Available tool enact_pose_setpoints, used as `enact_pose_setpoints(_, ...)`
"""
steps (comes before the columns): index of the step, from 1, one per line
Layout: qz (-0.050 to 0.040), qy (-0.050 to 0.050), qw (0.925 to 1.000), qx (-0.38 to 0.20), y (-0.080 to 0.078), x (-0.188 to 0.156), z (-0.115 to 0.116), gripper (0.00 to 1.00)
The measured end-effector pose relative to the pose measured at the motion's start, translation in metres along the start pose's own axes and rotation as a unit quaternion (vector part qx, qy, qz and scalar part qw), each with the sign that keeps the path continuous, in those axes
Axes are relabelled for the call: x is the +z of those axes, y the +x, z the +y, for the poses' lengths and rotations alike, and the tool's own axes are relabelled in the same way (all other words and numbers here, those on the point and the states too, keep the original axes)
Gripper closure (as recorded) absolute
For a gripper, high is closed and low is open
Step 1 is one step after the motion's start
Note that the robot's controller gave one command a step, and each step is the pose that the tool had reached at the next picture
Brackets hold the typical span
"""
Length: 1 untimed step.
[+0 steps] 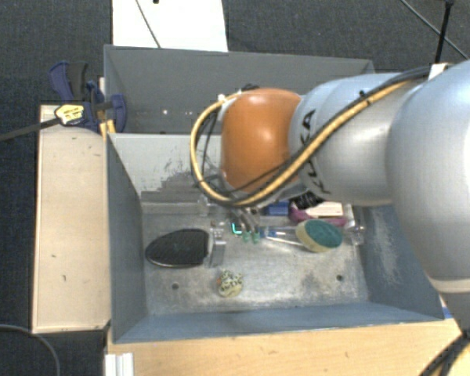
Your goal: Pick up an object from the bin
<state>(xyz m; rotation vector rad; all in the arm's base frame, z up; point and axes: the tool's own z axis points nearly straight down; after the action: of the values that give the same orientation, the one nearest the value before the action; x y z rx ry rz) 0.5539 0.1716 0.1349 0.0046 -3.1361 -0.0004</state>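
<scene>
My arm (376,147) runs off the right edge and, with the orange cover (254,135) on my wrist, hides the back right of the bin (125,233), so the heap (313,224) there shows just its near fringe, a pink and white box (323,209) half tucked under me. My claw (218,240) is mostly buried beneath that cover, and the speckled lump (230,283) near the front wall is too small for me to name
</scene>
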Motion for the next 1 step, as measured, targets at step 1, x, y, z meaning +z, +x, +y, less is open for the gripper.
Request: enact_pose_setpoints(1, 0.0006, 0.0, 0.9978, 0.066, 0.0056, 0.0642, 0.0403, 0.0)
